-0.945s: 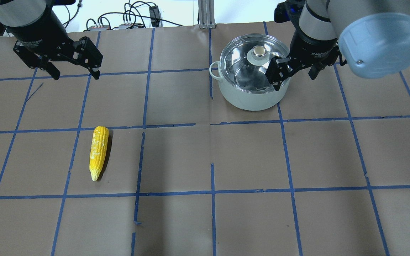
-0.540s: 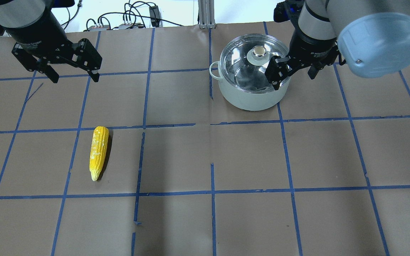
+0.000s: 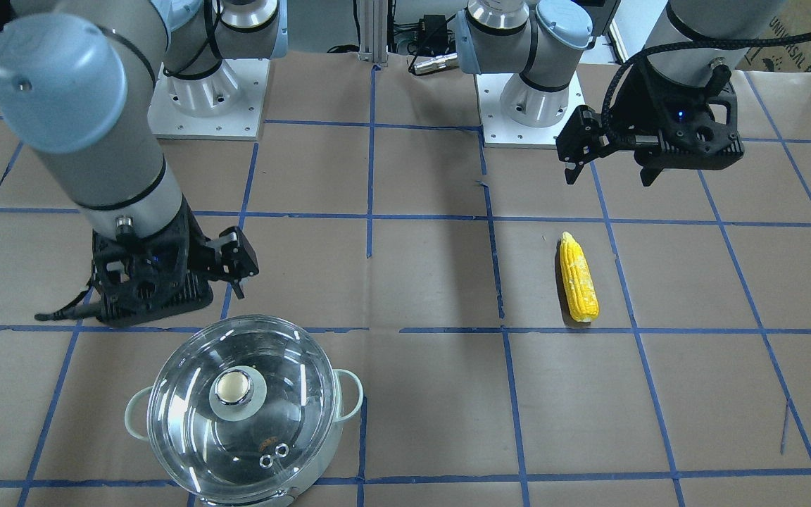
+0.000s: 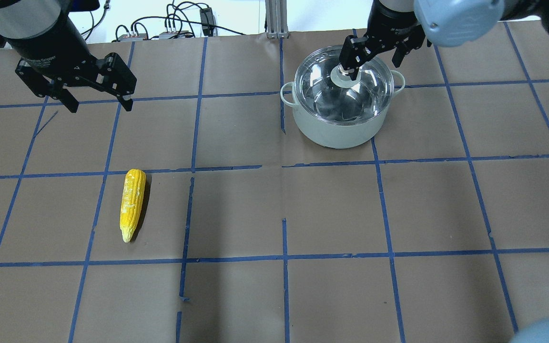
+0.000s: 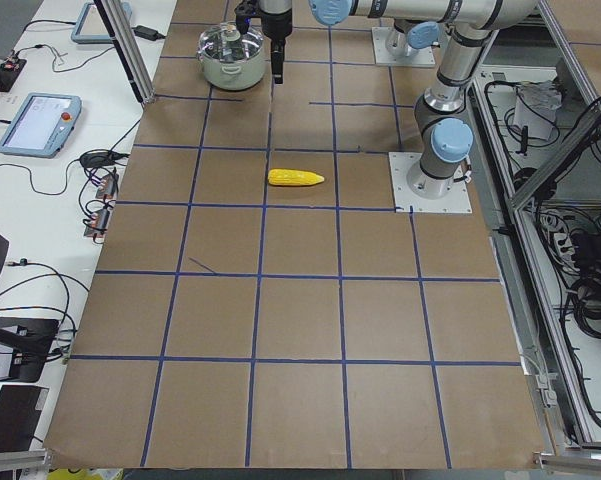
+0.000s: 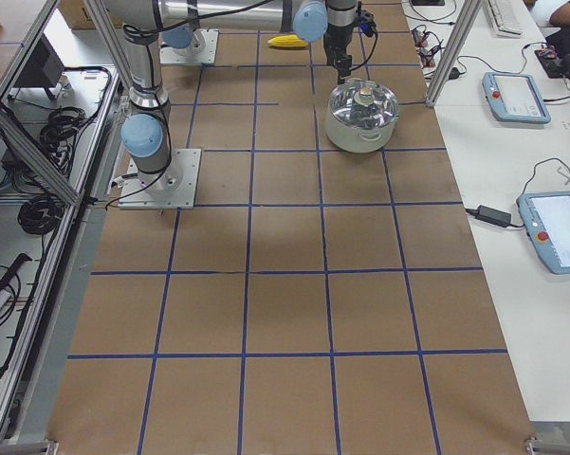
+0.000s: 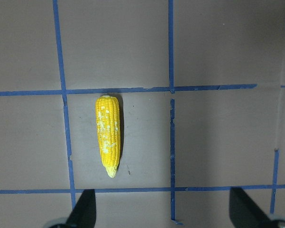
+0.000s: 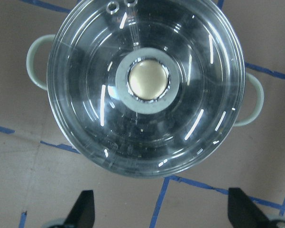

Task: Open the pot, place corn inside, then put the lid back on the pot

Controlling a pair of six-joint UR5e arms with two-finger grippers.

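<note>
My right end effector [image 4: 373,56] hangs wide open and holds nothing. It is up above the pot [image 4: 336,131], on the side nearest my base. The lid [image 4: 365,93] sits on the pot, so I think I am at step one: opening it. Next I should line up over the knob [image 8: 148,80], go down and pinch it. My left end effector [image 4: 98,97] is open too. The corn [image 4: 132,205] lies flat on the table [image 4: 331,209], well apart from the pot.
</note>
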